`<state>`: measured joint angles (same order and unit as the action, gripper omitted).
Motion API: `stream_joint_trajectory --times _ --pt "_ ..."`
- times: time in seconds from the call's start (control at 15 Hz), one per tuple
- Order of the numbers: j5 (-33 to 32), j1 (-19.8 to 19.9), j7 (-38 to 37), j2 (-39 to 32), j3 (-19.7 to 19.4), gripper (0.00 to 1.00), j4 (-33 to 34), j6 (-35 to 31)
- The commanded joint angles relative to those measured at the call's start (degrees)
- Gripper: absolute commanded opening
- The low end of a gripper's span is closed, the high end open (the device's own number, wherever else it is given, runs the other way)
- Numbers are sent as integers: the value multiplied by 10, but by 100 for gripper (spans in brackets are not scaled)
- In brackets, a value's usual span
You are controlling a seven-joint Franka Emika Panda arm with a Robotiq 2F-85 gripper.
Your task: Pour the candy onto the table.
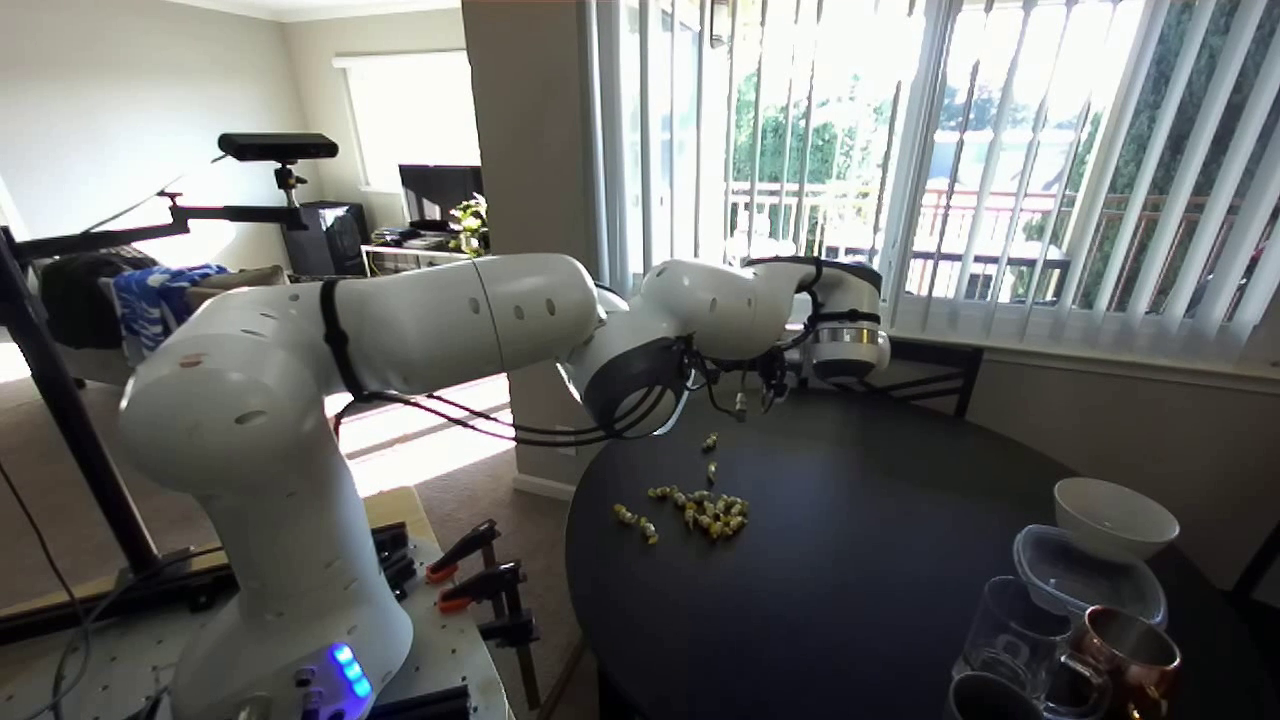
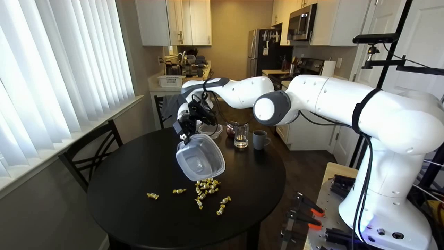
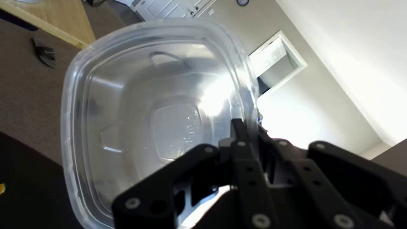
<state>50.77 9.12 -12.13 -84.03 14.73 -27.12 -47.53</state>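
Observation:
The candy (image 2: 207, 186) is several yellow-and-dark wrapped pieces lying on the black round table (image 2: 138, 173), most in one cluster with a few stray pieces around it. Candy (image 1: 718, 512) and table (image 1: 860, 580) also show in an exterior view from another side. My gripper (image 2: 186, 138) is shut on the rim of a clear plastic container (image 2: 201, 161), held tilted on its side above the table, its mouth near the cluster. In the wrist view the fingers (image 3: 249, 127) pinch the container's (image 3: 133, 127) wall, and its inside looks empty. A yellow sliver of candy (image 3: 2, 188) shows at the left edge.
A glass mug (image 2: 241, 135), a grey mug (image 2: 259, 140), a copper mug (image 1: 1130, 650), a white bowl (image 1: 1115, 515) and another clear container (image 1: 1095, 580) stand on the table, away from the candy. Chairs (image 2: 93, 156) stand at the table's edge near the window blinds.

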Motion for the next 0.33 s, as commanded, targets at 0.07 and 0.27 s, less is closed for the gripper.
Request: stream_joint_trajectory --times 0.07,0.27 --pt "-57 -31 -29 8 -38 2 49 -44" --pt "-111 -52 -36 13 -48 2 74 -69"
